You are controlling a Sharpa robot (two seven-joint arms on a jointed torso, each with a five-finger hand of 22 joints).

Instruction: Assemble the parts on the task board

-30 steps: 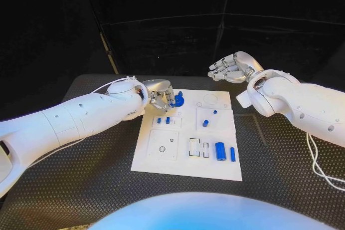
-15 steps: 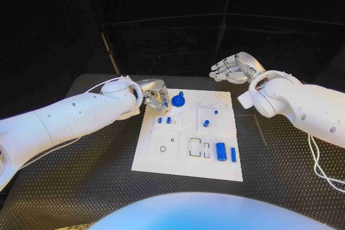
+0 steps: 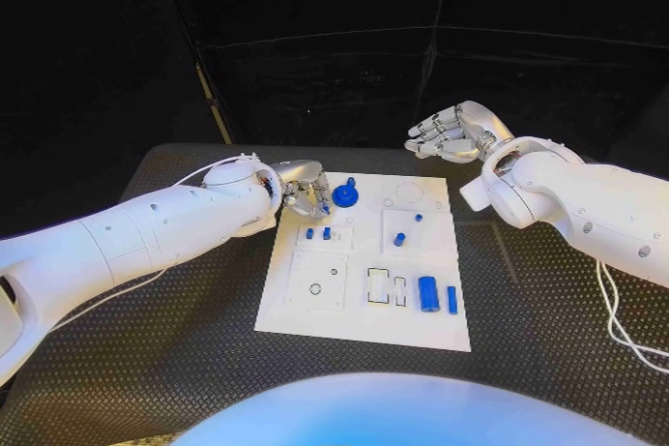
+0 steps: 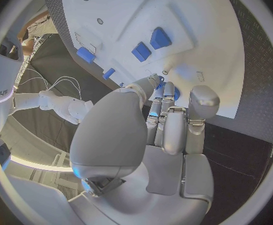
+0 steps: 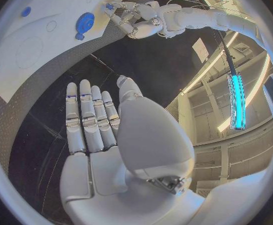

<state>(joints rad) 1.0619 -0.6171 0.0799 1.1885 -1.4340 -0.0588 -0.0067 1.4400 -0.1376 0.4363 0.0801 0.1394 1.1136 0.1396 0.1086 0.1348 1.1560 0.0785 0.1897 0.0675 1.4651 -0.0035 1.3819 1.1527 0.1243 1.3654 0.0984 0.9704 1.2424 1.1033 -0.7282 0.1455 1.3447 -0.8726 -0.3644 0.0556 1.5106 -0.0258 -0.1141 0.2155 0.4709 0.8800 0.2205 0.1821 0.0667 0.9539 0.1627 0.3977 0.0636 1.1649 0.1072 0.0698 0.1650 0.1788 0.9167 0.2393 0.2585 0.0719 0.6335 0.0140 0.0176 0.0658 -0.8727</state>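
The white task board (image 3: 365, 315) lies mid-table. A round blue part (image 3: 346, 193) with a small knob lies near its far left corner. My left hand (image 3: 305, 189) hovers just left of that part with fingers curled and holds a small blue piece. In the left wrist view my left hand (image 4: 168, 120) points at the board (image 4: 199, 45), and a sliver of the blue part (image 4: 176, 94) peeks between the fingers. My right hand (image 3: 449, 133) is raised beyond the board's far edge, empty. In the right wrist view its fingers (image 5: 89, 117) are straight and the round part (image 5: 84, 22) lies apart from the left hand (image 5: 134, 21).
Two small blue pieces (image 3: 318, 233) stand left of centre, and another piece (image 3: 399, 239) with a tiny one (image 3: 417, 217) stands to their right. A blue cylinder (image 3: 428, 293) and a thin rod (image 3: 451, 299) lie near the front right. Black textured table (image 3: 167, 369) surrounds the board.
My left hand was up against the round blue part; it has drawn back slightly to the left, leaving the part lying on the board. The right hand has barely moved.
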